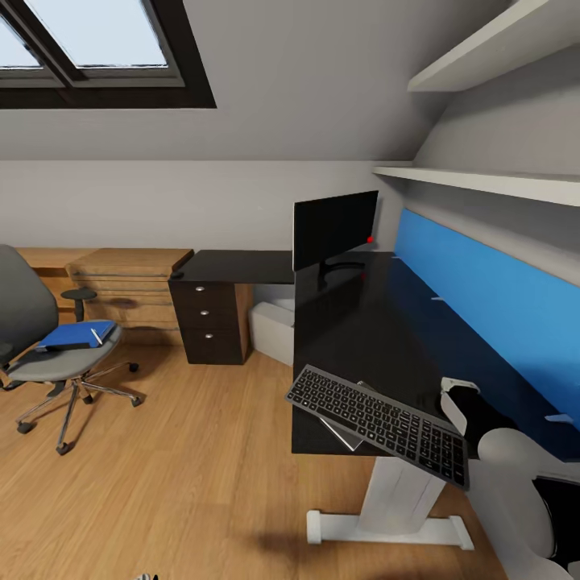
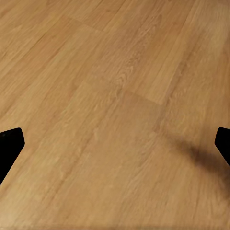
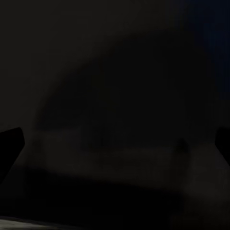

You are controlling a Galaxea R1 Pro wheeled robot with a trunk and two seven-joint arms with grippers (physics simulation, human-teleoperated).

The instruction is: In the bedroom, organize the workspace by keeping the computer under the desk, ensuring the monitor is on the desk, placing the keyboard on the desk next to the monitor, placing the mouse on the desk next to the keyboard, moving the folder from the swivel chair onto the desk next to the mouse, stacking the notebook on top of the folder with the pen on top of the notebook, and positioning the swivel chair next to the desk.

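Evidently sitting early in the job. Holding the right claw spread wide, with its black fingertips far apart and nothing between them, and hovering over the dark top of the desk at its near end. Keeping the left claw just as wide, gripping nothing, and pointing down at the bare wood floor.

Finding the keyboard just beside the right claw, on its left-hand side. Lying tilted there and overhanging the desk's near edge, with a pale thin sheet poking out beneath, too unclear to name. Counting it as on the desk but poorly seated, and well apart from the monitor, so probably needing a push farther along.

Seeing the monitor standing upright well beyond the right claw, at the far end of the desk, so treating that part as done. Seeing the white computer tucked under the desk below the monitor, and treating that as done too.

Spotting the chair far off to the left of both claws, well apart from the desk. Carrying on its seat the blue folder, with a thin white pen lying on top. Leaving folder, notebook, pen, mouse and chair all waiting to be dealt with.
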